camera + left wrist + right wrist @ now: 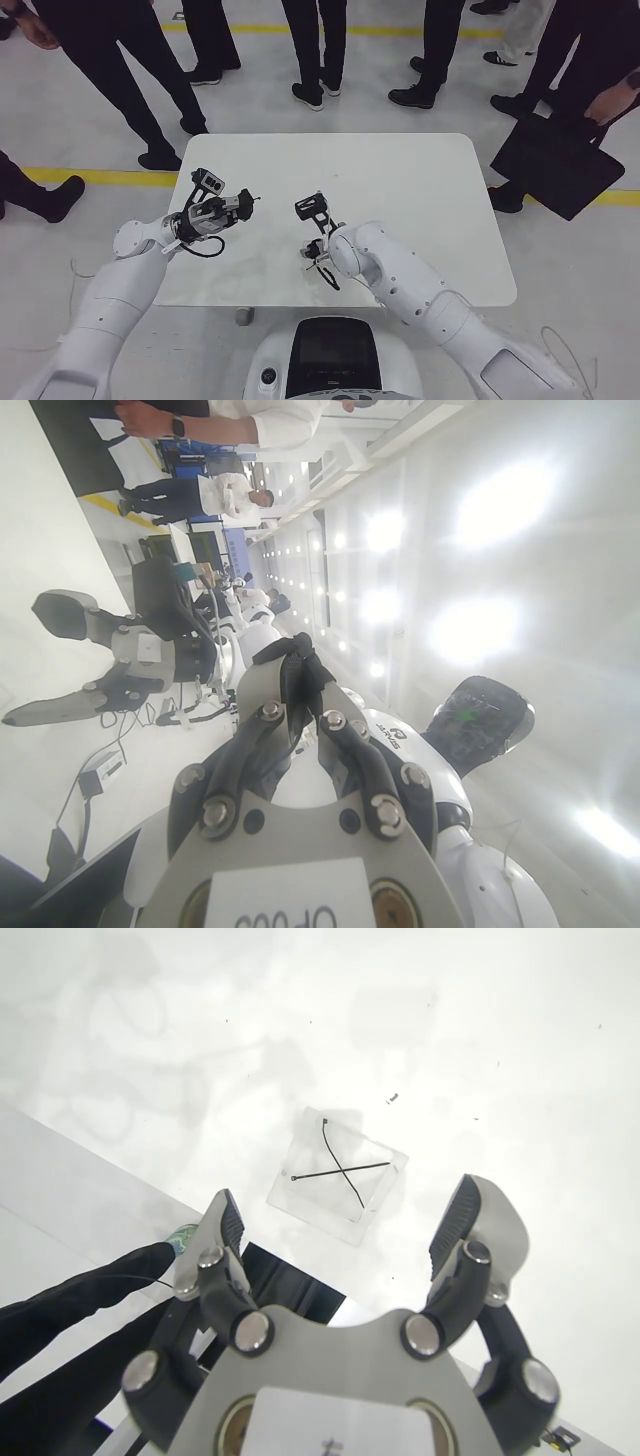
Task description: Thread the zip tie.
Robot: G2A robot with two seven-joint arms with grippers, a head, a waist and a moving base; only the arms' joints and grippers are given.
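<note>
Though the left claw point(300, 657) is closed, the right claw point(347, 1192) gapes — facing zip ties point(344, 1171).

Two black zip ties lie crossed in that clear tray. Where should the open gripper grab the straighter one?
Probably take the straighter zip tie by its strap near the square head, away from the crossing. Bring the right gripper straight down, fingers either side: it lies flat, and the clear tray has a rim that blocks a sideways approach.

Two thin black zip ties point(342, 1169) lie loose and unthreaded, crossed in an X inside a shallow clear square tray point(325, 1225) on the white surface point(450, 1053). The straight tie point(315, 1174) runs almost across the tray. The curved tie point(330, 1148) bends gently, with its head near one tray corner.
</note>
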